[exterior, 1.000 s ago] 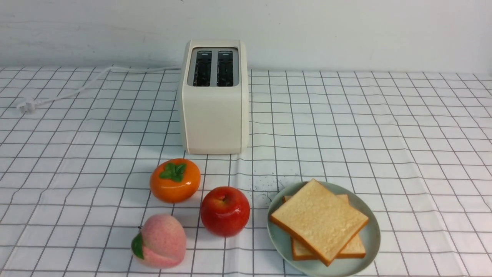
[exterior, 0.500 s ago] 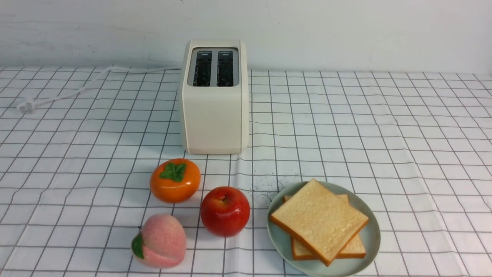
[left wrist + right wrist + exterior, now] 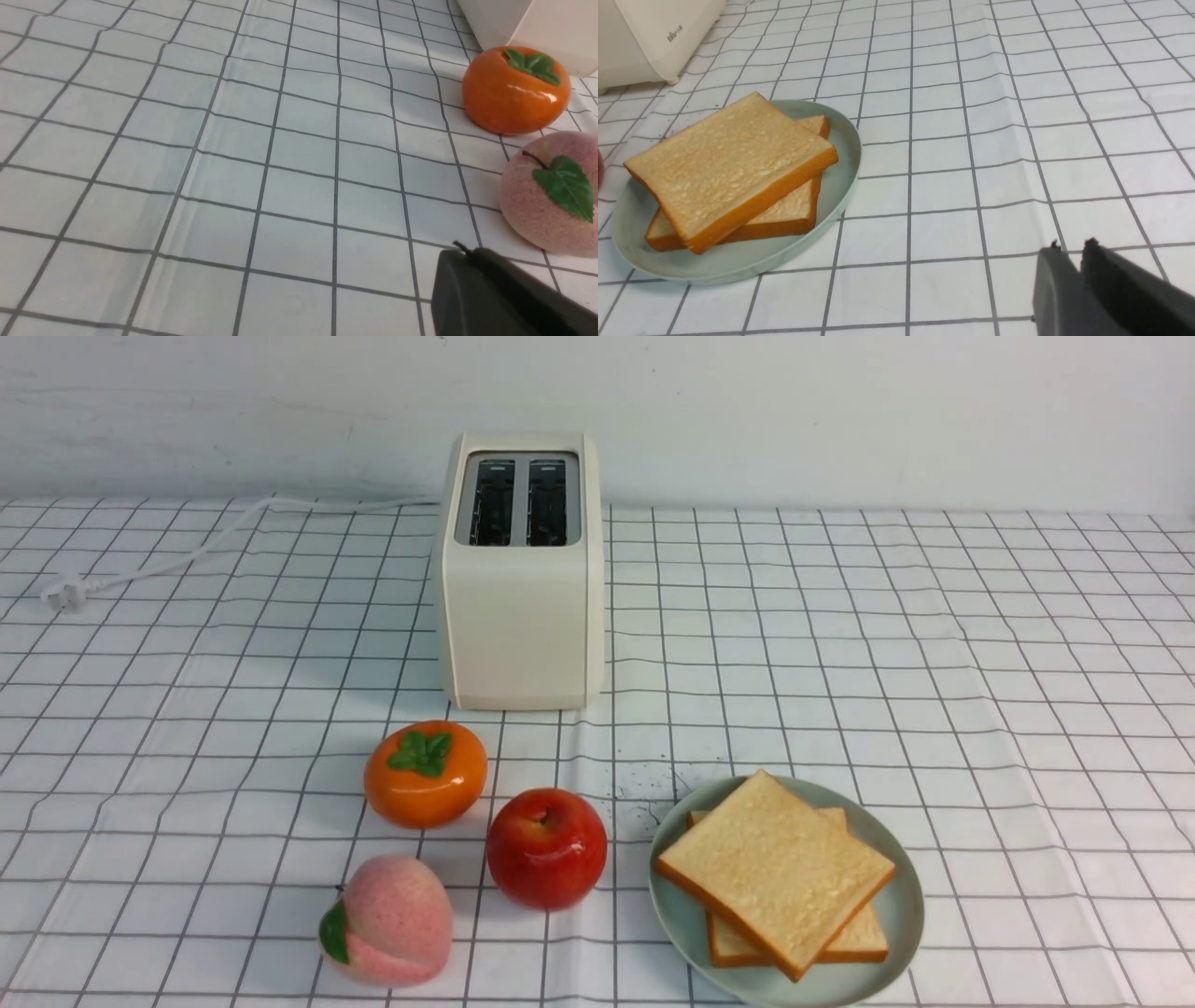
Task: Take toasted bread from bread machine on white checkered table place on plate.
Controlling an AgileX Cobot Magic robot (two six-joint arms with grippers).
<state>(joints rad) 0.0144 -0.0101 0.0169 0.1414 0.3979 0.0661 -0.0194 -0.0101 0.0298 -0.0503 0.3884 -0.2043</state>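
right pincer [image 3: 1069,247] – slightly apart, empty | left pincer [image 3: 460,249] together | white checkered table [image 3: 934,644] creased – pale wall [image 3: 840,411]

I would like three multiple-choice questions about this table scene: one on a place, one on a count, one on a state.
1. Where do the bread slices lie?
A. in the toaster
B. on the plate
C. on the cloth

2. How many fruits lie near the toaster?
A. two
B. three
C. four

3. What state are the toaster slots in?
A. empty
B. one filled
C. both filled

Answers: 1 B, both slices are stacked on the green plate. 2 B, persimmon, apple and peach. 3 A, only dark metal shows inside.
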